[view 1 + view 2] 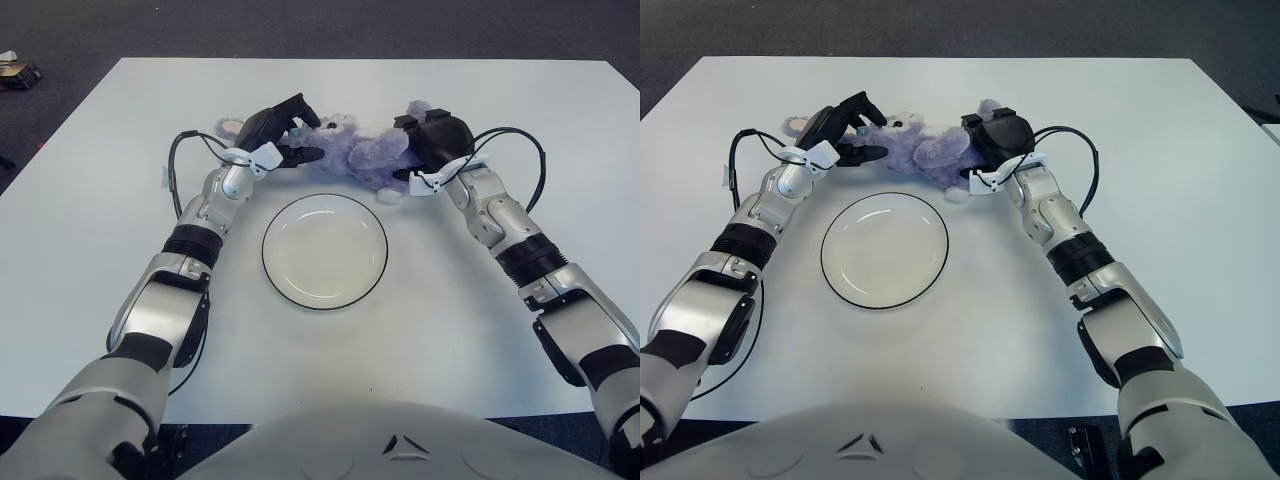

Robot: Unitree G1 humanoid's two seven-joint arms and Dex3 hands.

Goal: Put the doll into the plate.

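White table (90, 260), seen from above, bearing all items. Round white plate (324, 250) with dark rim, near the table's centre, holding nothing. Purple plush doll (362, 152) lying on its side just beyond the plate's far rim, not on the plate. Left hand (280, 130) at the doll's head end, dark fingers (301, 155) curled and touching the plush, grip not clearly closed around it. Right hand (436, 140) pressed against the doll's opposite end, fingers wrapped onto the plush body. Doll thus held between both hands, resting on the table
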